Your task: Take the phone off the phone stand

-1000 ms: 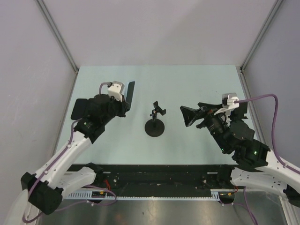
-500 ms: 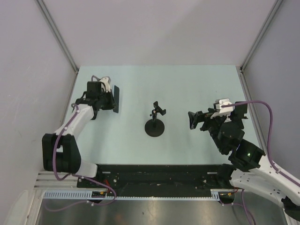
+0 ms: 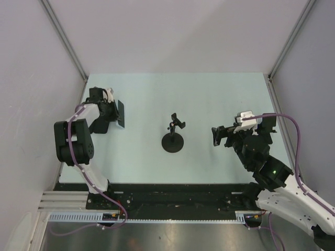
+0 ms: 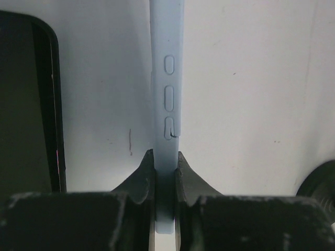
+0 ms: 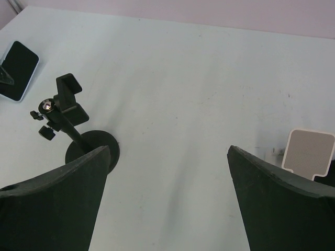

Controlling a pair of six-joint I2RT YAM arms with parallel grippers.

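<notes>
1. Since the phone (image 3: 120, 113) is clear of the phone stand (image 3: 173, 137), the removal itself appears to be done. The stand's cradle sits bare at the centre of the top view. The phone is at the upper left, well apart from it.
2. Handling, as a judgement: the phone is a thin, rigid slab with a glass face, so it is fragile if dropped or knocked. Its pale blue case looks rubbery and should give the fingers good purchase. The best hold is across the two broad faces, on the case and clear of the side buttons (image 4: 169, 97).
3. The left gripper (image 4: 165, 167) is clenched on the phone. In the left wrist view its fingers pinch the two broad faces just below the buttons.
4. The phone projects straight out from those fingertips, running to the top of that frame with its buttoned edge toward the camera.
5. In the upper left of the right wrist view the dark screen shows tilted and low over the table (image 3: 209, 94). Whether it touches cannot be told.
6. The right gripper (image 5: 168, 151) is released, jaws wide and holding nothing. It sits to the right of the stand in the top view, well apart from the phone.
</notes>
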